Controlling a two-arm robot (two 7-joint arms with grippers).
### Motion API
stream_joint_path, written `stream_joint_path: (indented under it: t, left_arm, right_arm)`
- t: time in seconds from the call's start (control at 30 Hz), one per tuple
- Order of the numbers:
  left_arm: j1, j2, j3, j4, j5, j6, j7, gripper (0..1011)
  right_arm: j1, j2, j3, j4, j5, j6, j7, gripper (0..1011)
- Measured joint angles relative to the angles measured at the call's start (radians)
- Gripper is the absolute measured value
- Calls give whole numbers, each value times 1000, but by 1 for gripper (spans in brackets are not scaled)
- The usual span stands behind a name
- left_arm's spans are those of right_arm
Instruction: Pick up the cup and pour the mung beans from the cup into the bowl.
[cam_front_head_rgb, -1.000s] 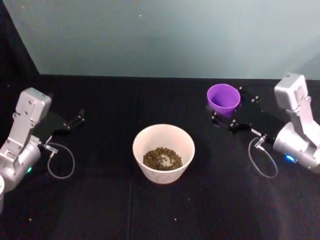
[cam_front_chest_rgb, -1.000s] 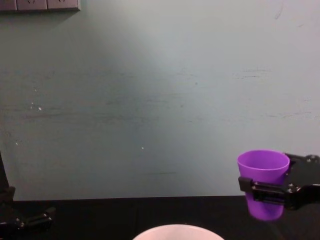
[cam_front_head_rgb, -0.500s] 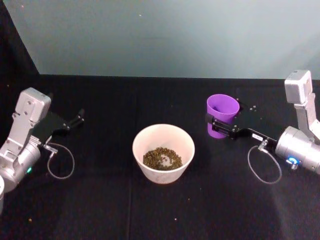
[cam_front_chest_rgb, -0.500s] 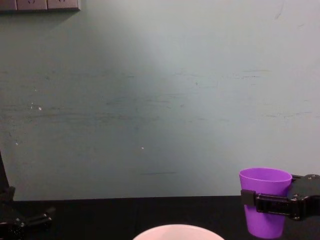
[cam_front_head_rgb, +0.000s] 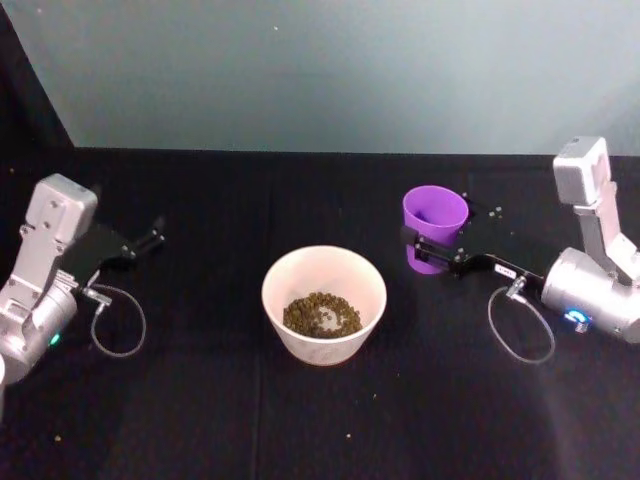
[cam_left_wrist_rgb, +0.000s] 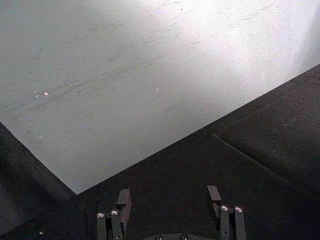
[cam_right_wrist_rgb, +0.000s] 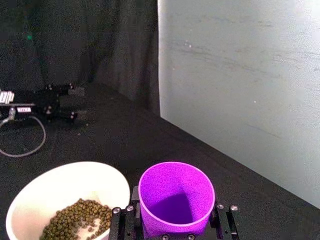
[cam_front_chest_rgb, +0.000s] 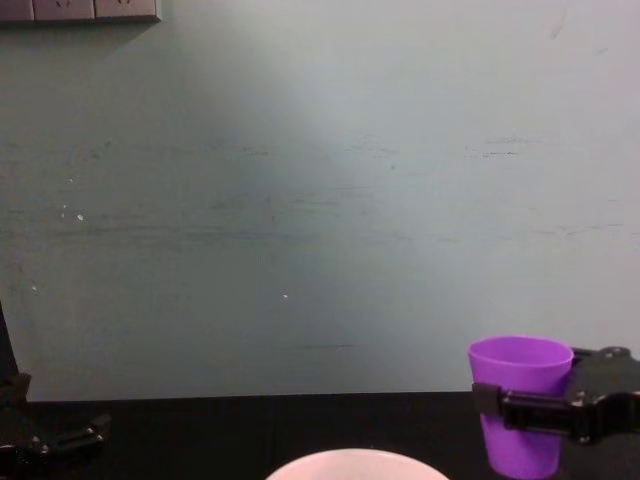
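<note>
The purple cup (cam_front_head_rgb: 435, 212) stands upright to the right of the bowl (cam_front_head_rgb: 371, 283), and my right gripper (cam_front_head_rgb: 432, 246) is shut round its middle. In the right wrist view the cup (cam_right_wrist_rgb: 176, 192) shows a bare purple inside between the jaws of the right gripper (cam_right_wrist_rgb: 172, 226). The mung beans (cam_front_head_rgb: 322, 314) lie in the bottom of the pinkish-white bowl (cam_right_wrist_rgb: 35, 192). From the chest, the cup (cam_front_chest_rgb: 520, 372) hangs at the right with the right gripper (cam_front_chest_rgb: 525, 408) clamped round it. My left gripper (cam_front_head_rgb: 150, 238) rests open at the far left, nothing between its fingers (cam_left_wrist_rgb: 123, 199).
A few stray beans (cam_front_head_rgb: 495, 209) lie on the black table in front of the bowl. A pale green wall (cam_front_chest_rgb: 320, 200) closes the back of the table. Cable loops hang beside both wrists.
The right gripper has come down with the cup and then shifted a little left toward the bowl. The cup stays upright. The left arm is still.
</note>
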Motion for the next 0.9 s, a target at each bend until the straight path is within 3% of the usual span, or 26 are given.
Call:
stream_joint_path:
  t: [0.2,0.3,0.57,0.9]
  left_arm:
    - [0,0,0,0,0,0,0,1000]
    - [0,0,0,0,0,0,0,1000]
    - [0,0,0,0,0,0,0,1000]
    - [0,0,0,0,0,0,0,1000]
  right_arm:
    - [5,11,-30,26,-23,-38,-6,744]
    - [6,20,-46,63,-25,-89,7,744]
    - [7,24,-66,137,6,-167,52,744]
    - [22,17,-92,193,36,-185,76,744]
